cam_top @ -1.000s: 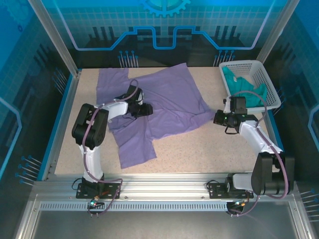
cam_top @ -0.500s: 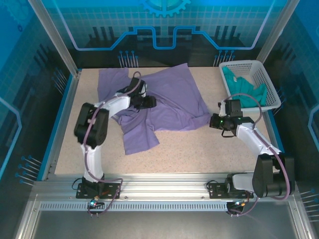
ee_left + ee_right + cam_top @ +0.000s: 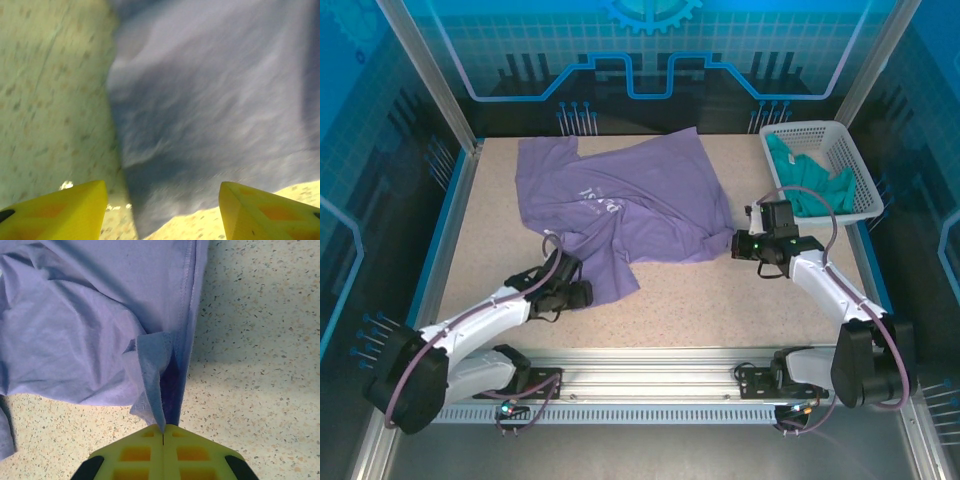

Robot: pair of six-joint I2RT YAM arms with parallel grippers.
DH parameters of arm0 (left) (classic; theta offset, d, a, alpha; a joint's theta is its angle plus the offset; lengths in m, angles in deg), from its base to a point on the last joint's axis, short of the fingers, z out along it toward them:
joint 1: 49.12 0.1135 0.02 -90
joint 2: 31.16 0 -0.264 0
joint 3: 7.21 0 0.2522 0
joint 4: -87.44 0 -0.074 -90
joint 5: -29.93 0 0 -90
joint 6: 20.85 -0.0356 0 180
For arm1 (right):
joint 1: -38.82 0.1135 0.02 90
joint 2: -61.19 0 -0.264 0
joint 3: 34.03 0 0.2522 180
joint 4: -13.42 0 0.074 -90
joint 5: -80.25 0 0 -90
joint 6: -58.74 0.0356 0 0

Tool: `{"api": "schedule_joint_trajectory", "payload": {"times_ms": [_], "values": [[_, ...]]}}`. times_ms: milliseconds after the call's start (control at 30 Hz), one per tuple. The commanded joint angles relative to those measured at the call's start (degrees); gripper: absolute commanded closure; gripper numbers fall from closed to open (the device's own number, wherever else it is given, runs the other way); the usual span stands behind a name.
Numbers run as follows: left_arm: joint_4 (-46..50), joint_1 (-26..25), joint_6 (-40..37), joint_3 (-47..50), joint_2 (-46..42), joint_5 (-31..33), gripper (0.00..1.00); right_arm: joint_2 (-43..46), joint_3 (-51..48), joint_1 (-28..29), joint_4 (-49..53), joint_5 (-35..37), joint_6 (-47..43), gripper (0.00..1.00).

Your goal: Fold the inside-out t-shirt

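Observation:
The lavender-purple t-shirt (image 3: 630, 200) lies spread and wrinkled across the middle and back of the table, seams showing, with a flap reaching toward the front. My right gripper (image 3: 738, 244) is shut on the shirt's right corner (image 3: 160, 390), the fabric pinched between the yellow fingers (image 3: 135, 452). My left gripper (image 3: 582, 293) sits low at the front flap's near edge (image 3: 200, 125), open, its yellow fingers (image 3: 60, 210) wide apart over the cloth edge and bare table.
A white basket (image 3: 857, 168) at the back right holds a teal-green garment (image 3: 810, 185). The speckled tabletop (image 3: 720, 300) lies bare in front of the shirt. Blue rails line the table's left and right sides.
My left arm has let go of the shirt's middle and swung down to the front flap. The shirt has spread flatter. My right gripper has crept left, holding the corner.

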Motion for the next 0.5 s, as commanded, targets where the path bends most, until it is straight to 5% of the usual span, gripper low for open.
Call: {"api": "schedule_joint_trajectory", "payload": {"times_ms": [0, 267, 467], "values": [[1.8, -1.0, 3.3, 0.1, 0.8, 2.5, 0.38, 0.3, -0.3, 0.8, 0.0, 0.0, -1.3, 1.0], [-0.9, -3.3, 1.1, -3.1, 9.1, 0.6, 0.46, 1.5, -1.1, 1.2, -0.1, 0.4, -1.5, 1.0], [-1.4, -5.7, 1.3, -3.8, 12.9, 0.9, 0.61, 0.9, -0.9, 1.3, -0.3, 0.4, -1.5, 1.0]]}}
